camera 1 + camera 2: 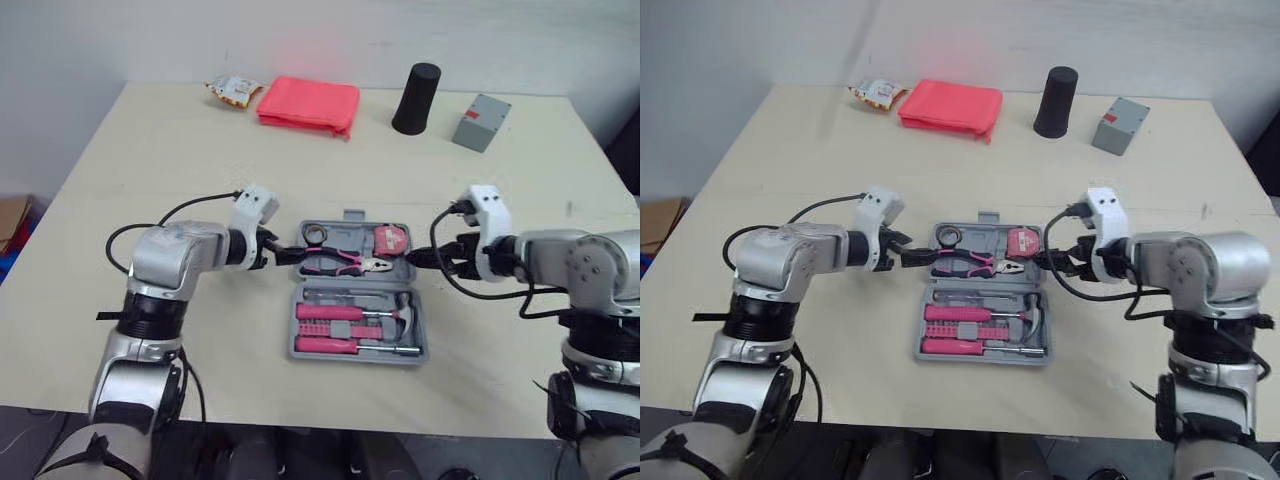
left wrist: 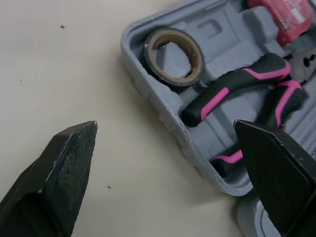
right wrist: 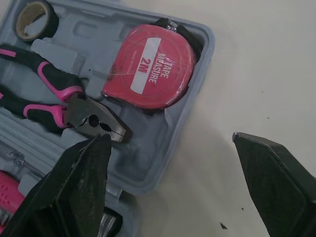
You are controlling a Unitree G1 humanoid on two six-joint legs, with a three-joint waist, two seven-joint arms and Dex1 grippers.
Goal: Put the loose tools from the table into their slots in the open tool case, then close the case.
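Note:
The grey tool case (image 1: 353,216) lies open at the table's middle. Its far half holds a roll of black tape (image 1: 315,234), pink-handled pliers (image 1: 340,262) and a red tape measure (image 1: 392,240). In the near half lie pink screwdrivers (image 1: 330,312) and a hammer (image 1: 405,312). My left gripper (image 1: 283,253) is open at the far half's left edge, one finger over the bare table and the other over the pliers' handles (image 2: 237,89). Open too, my right gripper (image 1: 425,260) straddles the right edge by the tape measure (image 3: 148,66).
Along the table's far edge sit a snack packet (image 1: 233,91), a folded red cloth (image 1: 308,103), a black cylinder (image 1: 416,98) and a small grey box (image 1: 481,122). Bare tabletop surrounds the case on all sides.

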